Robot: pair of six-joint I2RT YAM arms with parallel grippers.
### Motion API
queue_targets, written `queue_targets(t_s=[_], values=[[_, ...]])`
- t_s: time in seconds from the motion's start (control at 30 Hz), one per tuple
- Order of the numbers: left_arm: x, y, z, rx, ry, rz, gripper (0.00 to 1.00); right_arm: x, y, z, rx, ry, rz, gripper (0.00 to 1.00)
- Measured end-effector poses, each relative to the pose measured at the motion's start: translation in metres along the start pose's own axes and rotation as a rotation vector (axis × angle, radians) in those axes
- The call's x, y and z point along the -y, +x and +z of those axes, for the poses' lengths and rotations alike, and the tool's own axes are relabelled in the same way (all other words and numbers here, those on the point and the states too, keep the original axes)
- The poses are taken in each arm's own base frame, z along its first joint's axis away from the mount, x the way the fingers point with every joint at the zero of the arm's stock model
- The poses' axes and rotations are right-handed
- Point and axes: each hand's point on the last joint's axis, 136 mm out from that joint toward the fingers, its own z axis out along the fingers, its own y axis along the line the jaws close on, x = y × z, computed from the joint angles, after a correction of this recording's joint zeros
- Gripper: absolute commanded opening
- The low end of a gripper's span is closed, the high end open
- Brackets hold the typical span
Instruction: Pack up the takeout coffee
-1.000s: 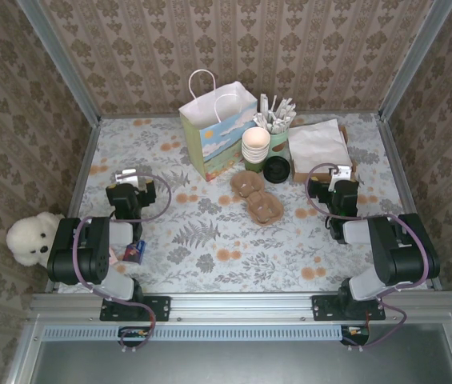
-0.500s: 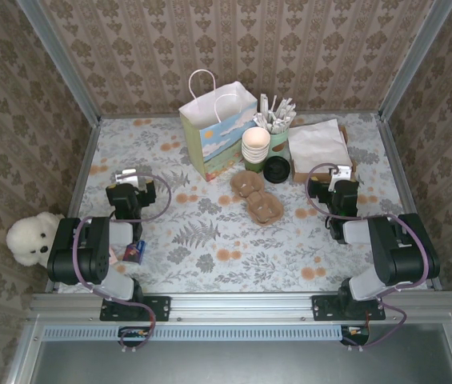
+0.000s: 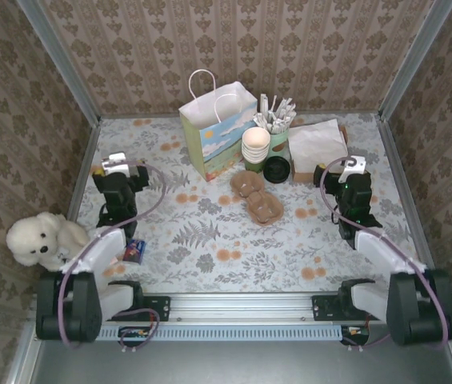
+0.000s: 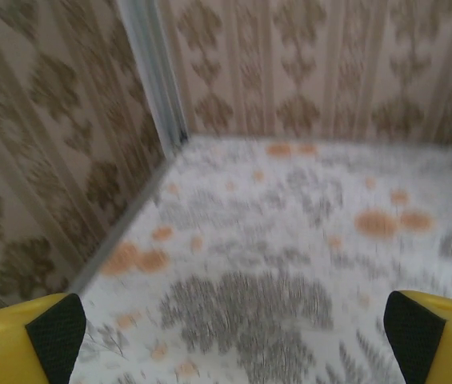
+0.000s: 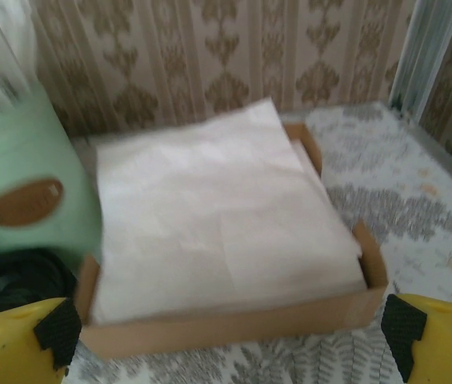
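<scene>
Right hand [image 3: 351, 170] sits right of frame centre, jaws spread wide, nothing between them; aimed at the napkin stack [image 5: 218, 216], green cup [image 5: 26, 192] to its left. Carrier tray [image 3: 256, 197] lies left of this hand, mid-frame on the bench [image 3: 210, 248], long axis upper left to lower right. Cream paper cup [image 3: 255, 144] stands just above it, beside the paper bag [image 3: 214, 128]. Left hand [image 3: 114, 170] likewise spread and empty, facing the upper-left corner, carrier well apart to its right. Both arms reach up-frame along the sides. Right arm nearer; likely needs a leftward swing
</scene>
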Motion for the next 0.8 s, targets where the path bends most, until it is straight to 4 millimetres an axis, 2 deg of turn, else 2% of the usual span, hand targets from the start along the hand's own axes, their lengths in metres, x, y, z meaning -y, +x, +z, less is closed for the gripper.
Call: queue_targets(t_s=[0.07, 0.13, 0.27, 0.4, 0.5, 0.6, 0.7, 0.8], values=[[-0.001, -0.014, -0.011, -0.006, -0.009, -0.058, 1.0, -0.005, -0.01, -0.014, -0.008, -0.029, 0.049, 1.0], [0.002, -0.016, -0.018, -0.048, -0.005, -0.115, 1.0, -0.011, -0.011, -0.024, -0.05, -0.067, 0.093, 1.0], [0.016, -0.008, -0.035, -0.211, 0.031, -0.245, 1.0, -0.028, -0.008, -0.042, -0.169, -0.147, 0.209, 1.0], [0.042, 0.004, -0.055, -0.369, 0.115, -0.347, 1.0, -0.052, 0.0, -0.051, -0.355, -0.203, 0.363, 0.98], [0.061, 0.02, -0.069, -0.486, 0.181, -0.431, 1.0, -0.084, 0.004, -0.052, -0.488, -0.248, 0.417, 0.92], [0.08, 0.035, -0.081, -0.588, 0.236, -0.494, 1.0, -0.117, 0.001, -0.048, -0.582, -0.269, 0.428, 0.9], [0.108, 0.043, -0.096, -0.666, 0.324, -0.517, 1.0, -0.146, -0.011, -0.032, -0.622, -0.261, 0.42, 0.84], [0.134, 0.048, -0.113, -0.713, 0.417, -0.497, 1.0, -0.172, -0.02, -0.008, -0.631, -0.24, 0.406, 0.73]])
